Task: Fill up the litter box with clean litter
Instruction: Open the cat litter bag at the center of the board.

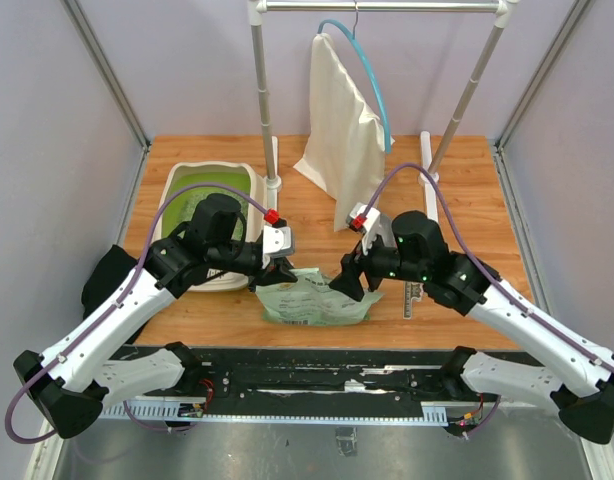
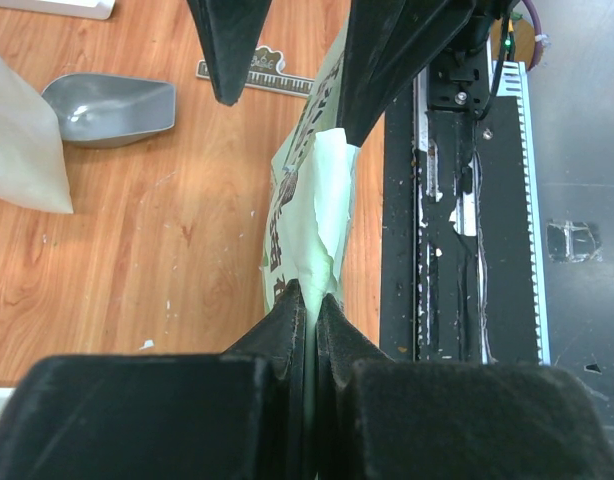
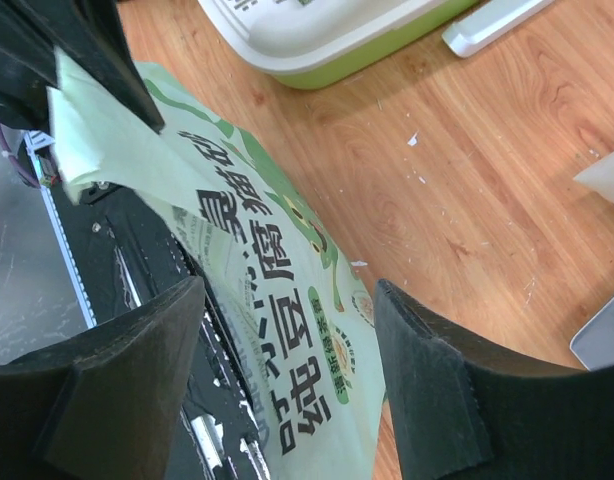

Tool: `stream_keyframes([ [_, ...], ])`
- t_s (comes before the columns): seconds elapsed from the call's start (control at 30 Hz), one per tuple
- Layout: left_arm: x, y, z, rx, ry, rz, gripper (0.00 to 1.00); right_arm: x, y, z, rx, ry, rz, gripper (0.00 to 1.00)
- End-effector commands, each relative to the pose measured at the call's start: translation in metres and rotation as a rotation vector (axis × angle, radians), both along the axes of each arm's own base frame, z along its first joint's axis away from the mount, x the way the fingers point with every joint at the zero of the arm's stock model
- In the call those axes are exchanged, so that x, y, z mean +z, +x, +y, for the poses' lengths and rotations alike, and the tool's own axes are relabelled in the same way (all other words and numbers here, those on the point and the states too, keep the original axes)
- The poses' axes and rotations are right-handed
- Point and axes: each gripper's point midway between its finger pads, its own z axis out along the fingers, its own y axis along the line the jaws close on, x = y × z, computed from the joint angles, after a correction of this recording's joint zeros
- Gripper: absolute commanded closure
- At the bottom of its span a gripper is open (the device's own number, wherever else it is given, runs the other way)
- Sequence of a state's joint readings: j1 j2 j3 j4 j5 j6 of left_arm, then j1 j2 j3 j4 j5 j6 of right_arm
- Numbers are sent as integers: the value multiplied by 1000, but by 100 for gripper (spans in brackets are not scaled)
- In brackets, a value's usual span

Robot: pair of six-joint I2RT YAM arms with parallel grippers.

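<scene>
litter box (image 1: pixel 192 188) | just behind left pincer (image 2: pixel 307 303) | pincer clamps bag (image 1: pixel 317 300) edge

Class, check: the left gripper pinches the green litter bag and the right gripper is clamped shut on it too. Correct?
No: the right wrist view shows the right gripper open, its fingers either side of the green litter bag. The left gripper does pinch it.
</scene>
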State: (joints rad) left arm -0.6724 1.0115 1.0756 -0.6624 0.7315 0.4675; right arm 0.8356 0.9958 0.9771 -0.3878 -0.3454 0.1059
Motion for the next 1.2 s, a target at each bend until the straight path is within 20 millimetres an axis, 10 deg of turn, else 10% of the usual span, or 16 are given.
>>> stream_keyframes([
  [0.0, 36, -5, -8, -58, -99, -93, 99, 41, 0, -1, -22, 93, -80, 31],
  [0.8, 41, -6, -9, -56, -120, -104, 99, -45, -15, -5, 55, -132, 112, 45],
  [1.07, 45, 4, -16, -72, -122, -145, 100, -14, 27, -8, -131, -96, -52, 98],
  [1.17, 62, 26, -20, -22, -128, -249, 99, 10, 50, -15, -260, -24, -159, 99],
])
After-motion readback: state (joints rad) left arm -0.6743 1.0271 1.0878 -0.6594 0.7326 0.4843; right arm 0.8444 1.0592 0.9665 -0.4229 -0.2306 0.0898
